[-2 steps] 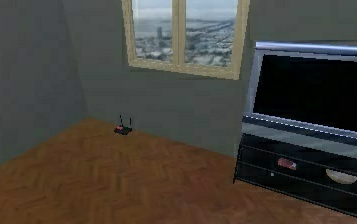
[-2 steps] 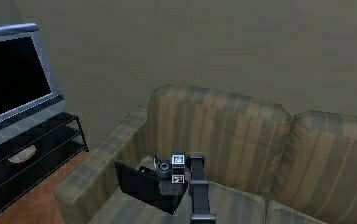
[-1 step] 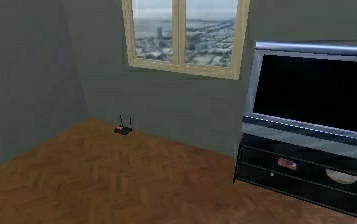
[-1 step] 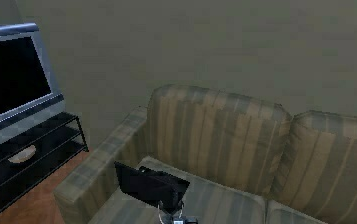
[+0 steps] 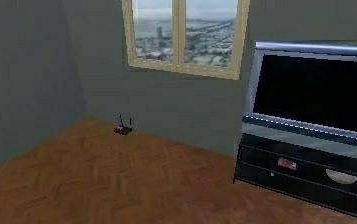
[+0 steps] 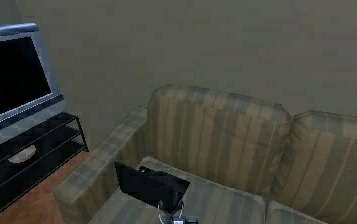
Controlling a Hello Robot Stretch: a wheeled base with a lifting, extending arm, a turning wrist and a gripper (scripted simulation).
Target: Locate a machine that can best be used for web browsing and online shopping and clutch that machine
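Note:
A dark open laptop (image 6: 144, 184) lies on the striped sofa's seat (image 6: 221, 200), near the sofa's left armrest (image 6: 96, 172) in the arm side view. Its black screen stands up and faces out of the picture. Just right of it, at the bottom edge, the gripper (image 6: 174, 213) shows as a small dark and pale shape close to the laptop's base. I cannot tell whether the gripper holds anything, nor whether it touches the laptop.
A large flat television (image 5: 311, 90) stands on a low dark shelf unit (image 5: 301, 165), seen again as a television (image 6: 16, 75) at the arm side view's left. A window (image 5: 183, 30) is in the far wall. A small dark box with antennas (image 5: 123, 127) sits on the wooden floor (image 5: 116, 185).

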